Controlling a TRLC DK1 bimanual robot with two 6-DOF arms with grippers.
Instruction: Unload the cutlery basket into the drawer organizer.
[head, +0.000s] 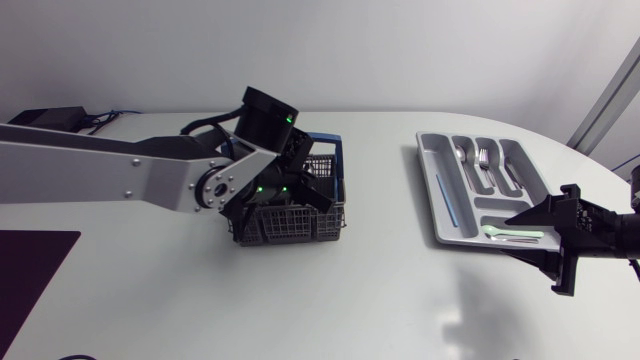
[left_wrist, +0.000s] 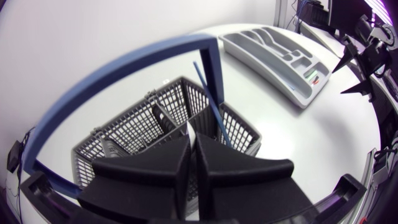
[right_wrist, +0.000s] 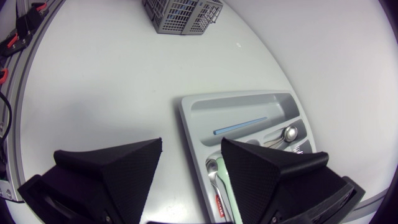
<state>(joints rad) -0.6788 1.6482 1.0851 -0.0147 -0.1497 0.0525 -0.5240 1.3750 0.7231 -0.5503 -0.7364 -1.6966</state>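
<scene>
The cutlery basket (head: 300, 228) is seen mid-bench (head: 350, 300): dark mesh w/ a blue handle (left_wrist: 124, 62) arched over it. In the head view much of it is covered by the L arm (head: 120, 170), which comes across from the side. The hand itself can be picked out there, over the basket.

In the L wrist view the L hand (left_wrist: 191, 138) is found right over the basket's compartments. Its fingers are drawn nearly together w/ a pale thin piece (left_wrist: 190, 130) pinched btwn the tips. Only the top end is shown, so the kind of item can't be told. A blue stick (left_wrist: 207, 99) is seen upright in the basket just ahead of the hand, its lower end lost behind the mesh. Other contents can't be made out.

The drawer organizer (head: 427, 180) is placed well apart from the basket, toward the R side of the bench. The R hand (right_wrist: 191, 144) is held over its near end, fingers spread wide, nothing btwn them. A blue straw (right_wrist: 239, 126) is lying in the long side slot, and a spoon (right_wrist: 289, 132) and forks (head: 485, 158) in the middle slots. A pale green utensil (head: 510, 233) is lying in the crosswise end slot, partly covered by an R finger in the R wrist view. The basket is cut off at the far edge of that view.
</scene>
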